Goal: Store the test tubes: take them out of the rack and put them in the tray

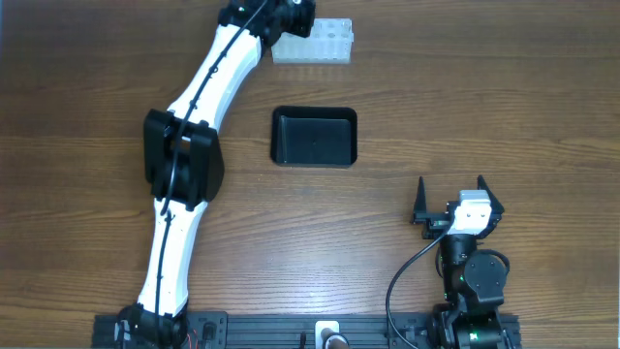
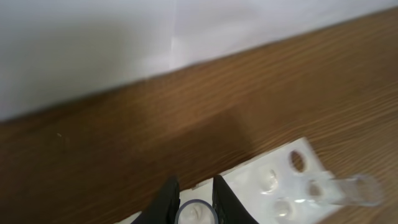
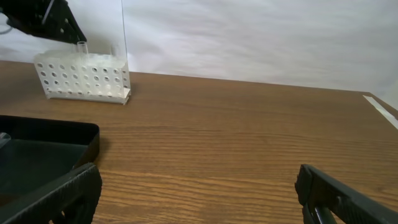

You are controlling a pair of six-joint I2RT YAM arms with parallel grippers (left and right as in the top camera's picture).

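Wood-grain table (image 1: 484, 116), white backdrop (image 3: 249, 37) behind, black tray (image 1: 276, 136) mid-table, white rack (image 1: 325, 44) at far edge, right gripper (image 1: 451, 184) fingers apart near its base, left gripper (image 2: 194, 186) clamped on test tube (image 2: 198, 213) sticking up from rack.

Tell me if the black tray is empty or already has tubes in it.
It already has a tube in it. A clear tube lies at the tray's left side; two test tubes sit in the rack, one inside the left gripper.

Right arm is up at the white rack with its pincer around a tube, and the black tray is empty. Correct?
Not quite: the top view shows the left pincer, not the right, at the white rack, around a tube. The right pincer sits open near its base. The black tray has a tube in it.
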